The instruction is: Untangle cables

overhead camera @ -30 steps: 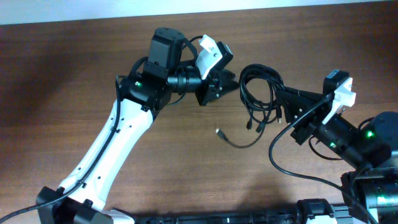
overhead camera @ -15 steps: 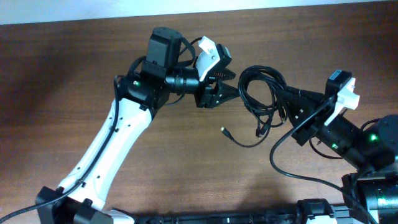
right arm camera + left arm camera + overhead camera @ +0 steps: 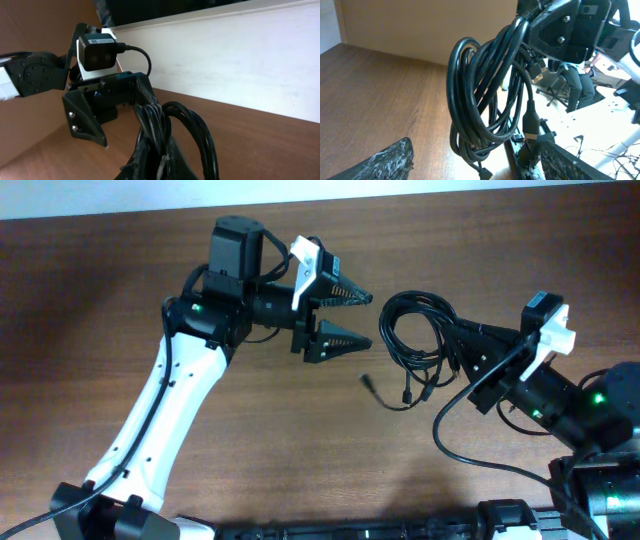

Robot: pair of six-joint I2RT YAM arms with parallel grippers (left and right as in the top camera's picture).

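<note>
Right claw (image 3: 457, 347) clamped on cables (image 3: 492, 70), left claw (image 3: 368, 320) gaping empty, wrist view shows bundle hanging looped

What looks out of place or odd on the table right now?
The bundle of thin black cables is a tangled coil, hanging from the right gripper, whose jaws are shut on it. One loose strand hangs above the brown wooden table. Nothing looks damaged.

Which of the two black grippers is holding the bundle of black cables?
The right gripper, shut on the black cable bundle; the left gripper stands open and empty, apart from it.
</note>
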